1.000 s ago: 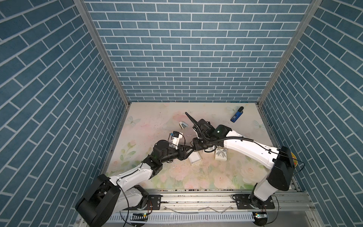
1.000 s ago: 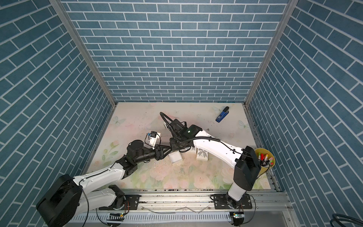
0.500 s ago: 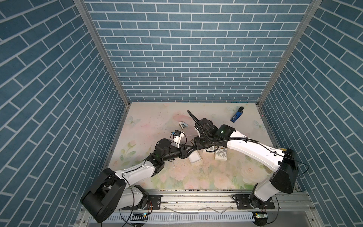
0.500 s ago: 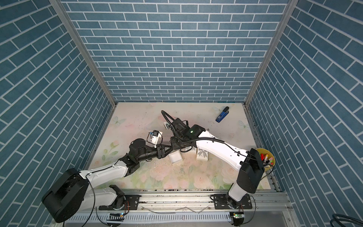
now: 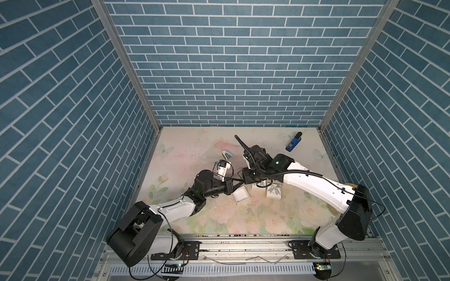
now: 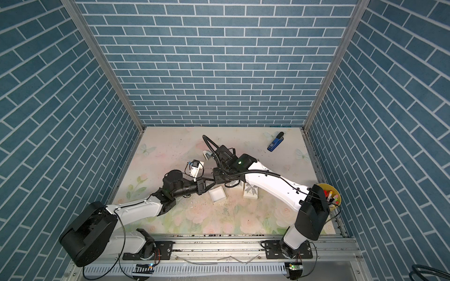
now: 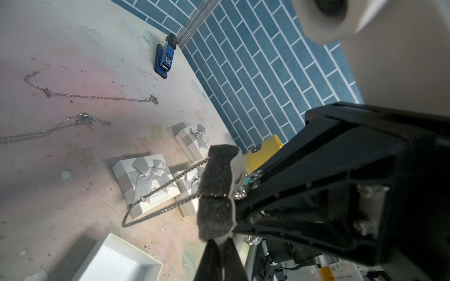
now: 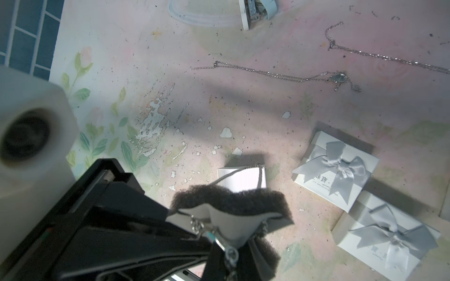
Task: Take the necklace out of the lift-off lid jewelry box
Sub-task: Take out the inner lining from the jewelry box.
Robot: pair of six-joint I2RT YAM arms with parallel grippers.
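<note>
Above the table my right gripper (image 8: 233, 251) is shut on a dark foam pad (image 8: 231, 200) with a white backing. The necklace (image 7: 143, 199) is strung on the pad, and its chain hangs in a loop below. Its pendant (image 8: 214, 237) lies on the backing beside the jaws. My left gripper (image 7: 220, 242) is shut on the pad's (image 7: 216, 175) lower edge. In both top views the two grippers (image 5: 239, 181) (image 6: 215, 179) meet tip to tip. Just below them, the white jewelry box base (image 5: 240, 196) lies open on the table.
Three white boxes with grey bows (image 7: 146, 180) (image 7: 194, 141) (image 7: 192, 189) lie beside the open base. Two other chains (image 7: 92, 97) (image 7: 48, 129) lie loose on the mat. There is a blue stapler (image 5: 293, 144) at the back right and a yellow cup of pens (image 6: 328, 194) at the right edge.
My left gripper has moved in towards the right gripper and its jaws have closed on the pad's edge. The right gripper has kept its grip and hardly moved.
</note>
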